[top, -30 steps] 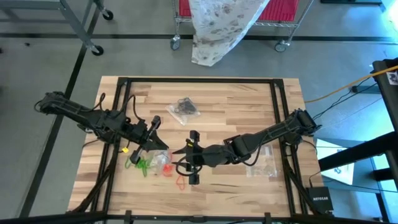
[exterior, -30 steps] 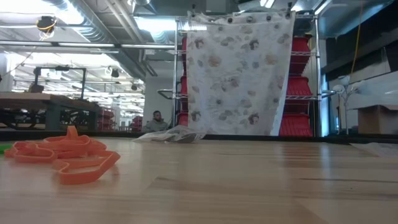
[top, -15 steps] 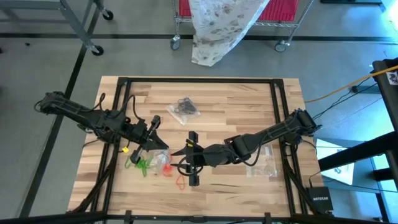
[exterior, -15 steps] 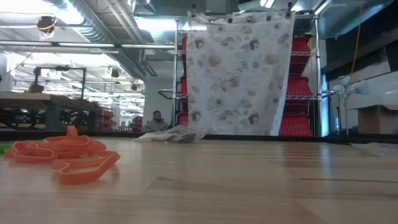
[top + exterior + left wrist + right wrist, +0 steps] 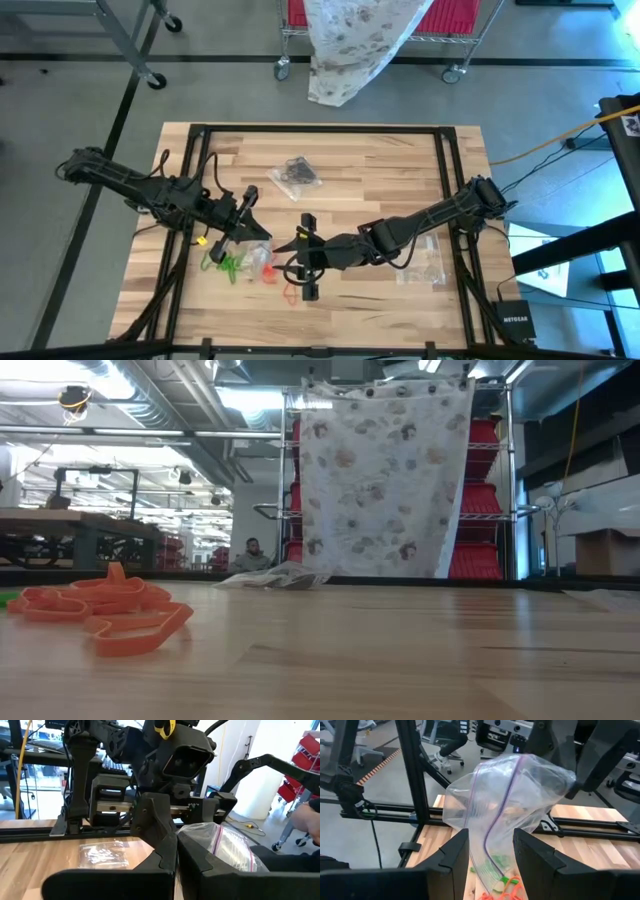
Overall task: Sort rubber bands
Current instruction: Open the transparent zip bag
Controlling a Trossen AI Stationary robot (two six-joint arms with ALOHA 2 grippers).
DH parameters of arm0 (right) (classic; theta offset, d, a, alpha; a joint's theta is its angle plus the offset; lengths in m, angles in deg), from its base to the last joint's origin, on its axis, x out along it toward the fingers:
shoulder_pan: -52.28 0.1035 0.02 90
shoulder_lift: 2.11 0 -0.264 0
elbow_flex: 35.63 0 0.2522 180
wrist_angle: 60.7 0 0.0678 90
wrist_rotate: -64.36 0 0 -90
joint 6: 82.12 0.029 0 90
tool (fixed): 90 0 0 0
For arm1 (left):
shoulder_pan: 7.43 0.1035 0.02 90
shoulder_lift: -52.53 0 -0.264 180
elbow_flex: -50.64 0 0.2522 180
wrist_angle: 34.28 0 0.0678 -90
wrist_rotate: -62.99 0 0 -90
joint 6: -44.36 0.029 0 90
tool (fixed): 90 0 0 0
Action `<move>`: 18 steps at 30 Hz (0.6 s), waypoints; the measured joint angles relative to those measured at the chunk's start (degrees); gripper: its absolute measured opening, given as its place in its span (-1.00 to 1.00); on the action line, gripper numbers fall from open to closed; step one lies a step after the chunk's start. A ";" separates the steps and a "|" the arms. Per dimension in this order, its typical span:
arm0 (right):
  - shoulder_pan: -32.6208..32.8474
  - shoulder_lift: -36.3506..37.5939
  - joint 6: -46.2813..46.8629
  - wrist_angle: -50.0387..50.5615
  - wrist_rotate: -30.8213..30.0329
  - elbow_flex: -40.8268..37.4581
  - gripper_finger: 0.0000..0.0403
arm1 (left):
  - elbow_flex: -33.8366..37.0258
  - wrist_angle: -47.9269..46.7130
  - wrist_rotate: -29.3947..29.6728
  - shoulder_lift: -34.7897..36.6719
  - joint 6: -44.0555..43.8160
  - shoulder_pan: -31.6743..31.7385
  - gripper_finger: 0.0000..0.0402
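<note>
A clear zip bag (image 5: 510, 800) hangs above the table with my left gripper (image 5: 176, 845) shut on it, over the table's near-left middle (image 5: 262, 236). My right gripper (image 5: 490, 855) is open and faces it from the right (image 5: 292, 256). Its fingers stand on either side of the bag's lower part. Below the bag, green rubber bands (image 5: 225, 265) and orange rubber bands (image 5: 268, 272) lie on the wood. More orange bands (image 5: 110, 615) show in the low view. Black bands sit in another clear bag (image 5: 295, 176) at the far middle. My left gripper pinches the clear bag's upper end (image 5: 562, 780) between its two shut fingers, coming in level from the table's left. The bag hangs below and beside the fingers, bulged and slack, clear of the table. My right gripper: I cannot tell whether its fingers touch the bag's lower part (image 5: 487, 847).
A third clear bag (image 5: 420, 262) lies flat on the table's right side. A black frame (image 5: 445, 180) runs around the tabletop. A loose orange band (image 5: 290, 291) lies under my right gripper. Bare wood lies at the far right and near right.
</note>
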 joint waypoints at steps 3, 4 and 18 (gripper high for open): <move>0.02 0.00 0.22 -0.18 1.95 0.00 -0.27 | 0.00 0.00 0.00 -0.01 -0.01 0.01 -1.00; 0.09 0.00 0.22 -0.18 2.30 0.00 -0.27 | 0.00 0.00 0.00 -0.02 0.00 0.02 -1.00; 0.11 0.02 -1.82 0.97 -3.13 0.00 -0.27 | 0.00 -0.23 0.00 0.00 -0.02 0.00 -1.00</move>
